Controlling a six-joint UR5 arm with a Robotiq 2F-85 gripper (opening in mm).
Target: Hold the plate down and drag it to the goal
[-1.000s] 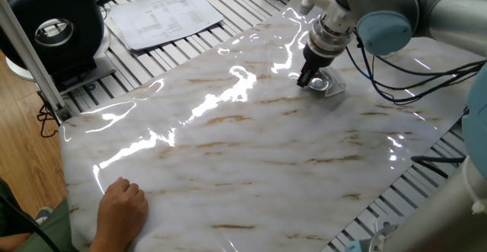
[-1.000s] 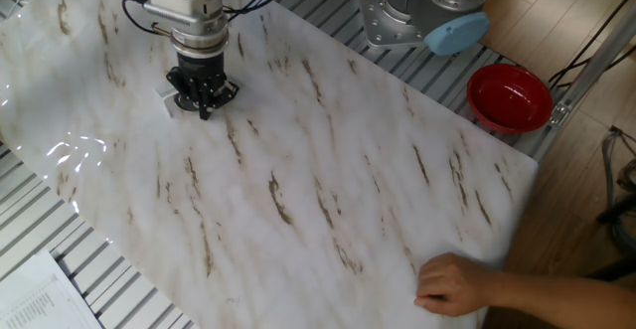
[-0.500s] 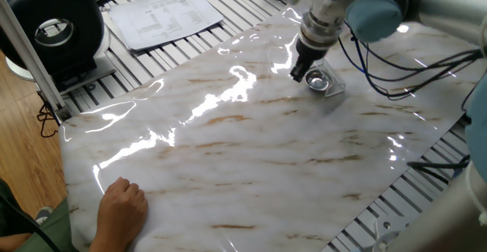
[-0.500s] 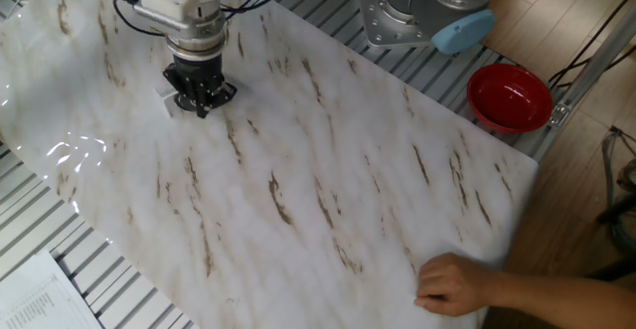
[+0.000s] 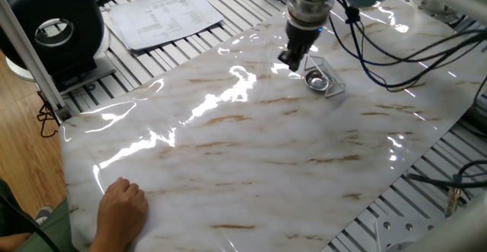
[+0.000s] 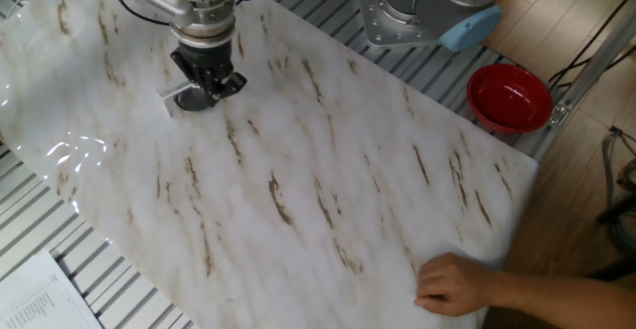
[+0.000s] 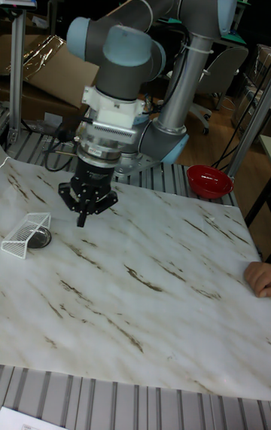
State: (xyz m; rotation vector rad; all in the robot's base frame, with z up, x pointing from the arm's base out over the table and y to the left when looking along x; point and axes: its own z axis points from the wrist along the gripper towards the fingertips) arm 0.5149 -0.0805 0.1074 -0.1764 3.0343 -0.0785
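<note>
My end effector (image 7: 81, 213) hangs above the marbled desk (image 7: 143, 302), off the plate (image 7: 31, 233) and beside it, touching nothing. Its fingers (image 7: 80, 217) come together to a point with nothing between them, so I call it clenched and empty; in the other fixed view the end effector (image 6: 212, 79) looks the same, tips bunched.

The plate (image 5: 317, 78) lies flat on the desk at the far end, away from the person's hand (image 5: 122, 206) resting on the near edge. It sits inside the goal (image 5: 326, 78), the thin see-through frame whose faint lines close around it; in the tall fixed view the goal (image 7: 16, 238) stands as a little wire-like box over the plate's left part. In the other fixed view, the plate (image 6: 197, 98) is half hidden under my tool.

Being round, the plate has no long axis and points nowhere; its bowl faces up. The frame's longer side runs at a steep angle to the desk's far edge.

I judge that I am clear of the plate because pressing is no longer needed: it rests within the outline. A red bowl (image 7: 208, 180) sits off the desk on the right, well apart.
</note>
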